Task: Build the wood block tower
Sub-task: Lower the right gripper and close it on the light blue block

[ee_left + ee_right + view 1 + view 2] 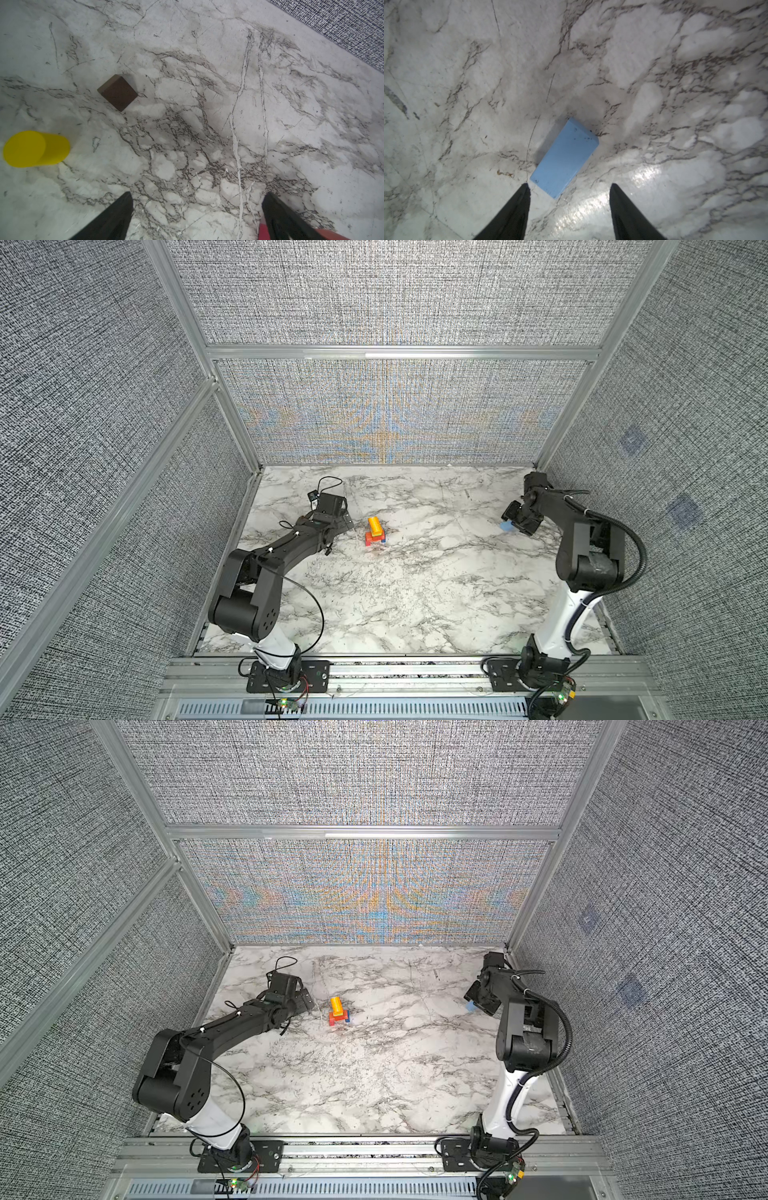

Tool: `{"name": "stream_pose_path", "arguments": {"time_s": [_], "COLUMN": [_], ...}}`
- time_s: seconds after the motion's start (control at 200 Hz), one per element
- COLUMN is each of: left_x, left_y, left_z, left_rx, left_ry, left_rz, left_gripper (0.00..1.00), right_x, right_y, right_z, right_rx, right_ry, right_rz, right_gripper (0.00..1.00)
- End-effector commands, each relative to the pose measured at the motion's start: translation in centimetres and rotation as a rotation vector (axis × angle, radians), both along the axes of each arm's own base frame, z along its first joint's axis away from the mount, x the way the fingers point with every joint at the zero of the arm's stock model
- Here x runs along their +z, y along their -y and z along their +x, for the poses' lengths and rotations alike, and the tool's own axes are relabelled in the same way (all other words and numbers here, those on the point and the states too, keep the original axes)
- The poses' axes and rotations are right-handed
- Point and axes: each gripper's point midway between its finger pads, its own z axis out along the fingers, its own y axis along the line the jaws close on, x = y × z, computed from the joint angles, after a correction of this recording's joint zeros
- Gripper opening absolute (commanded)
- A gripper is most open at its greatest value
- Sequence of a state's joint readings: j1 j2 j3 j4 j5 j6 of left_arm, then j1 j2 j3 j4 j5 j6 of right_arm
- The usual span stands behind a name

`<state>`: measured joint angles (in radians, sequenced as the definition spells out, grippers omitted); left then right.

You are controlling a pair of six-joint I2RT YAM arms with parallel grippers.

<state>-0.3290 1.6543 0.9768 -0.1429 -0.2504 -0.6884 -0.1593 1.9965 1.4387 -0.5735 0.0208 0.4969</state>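
The light blue brick [564,159] lies just ahead of the open, empty jaws of the right arm [590,547], long axis skewed across their gap; the left jaws stand wide, well apart.

From above, my right gripper [514,526] hides most of the light blue block [505,526]. My left gripper [197,194] half-hides a red block [262,232].

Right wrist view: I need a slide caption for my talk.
Open right gripper pointed at a light blue block lying flat on the marble table.
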Motion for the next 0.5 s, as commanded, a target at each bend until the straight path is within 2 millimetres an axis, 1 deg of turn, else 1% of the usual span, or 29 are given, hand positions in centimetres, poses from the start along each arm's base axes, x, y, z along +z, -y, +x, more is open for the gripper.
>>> {"name": "stream_pose_path", "arguments": {"time_s": [0.0,0.12,0.35,0.495], "left_x": [0.1,-0.3,-1.0,-1.4], "left_y": [0.3,0.4,0.5,0.6], "left_z": [0.7,0.9,1.2,1.3], "left_rx": [-0.005,-0.006,-0.008,-0.012], "left_ry": [0.020,0.015,0.008,0.000], "left_rz": [-0.024,-0.028,-0.045,-0.054], "left_gripper": [0.99,0.99,0.99,0.99], "right_x": [-0.4,-0.5,-0.4,-0.6], "right_y": [0.2,0.2,0.3,-0.1], "right_z": [0.1,0.5,0.7,0.8], "right_rx": [0.002,0.006,0.013,0.024], "right_ry": [-0.016,-0.010,-0.019,-0.023], "right_rz": [-0.005,-0.004,-0.005,0.009], "right_gripper": [0.63,0.63,0.63,0.65]}}
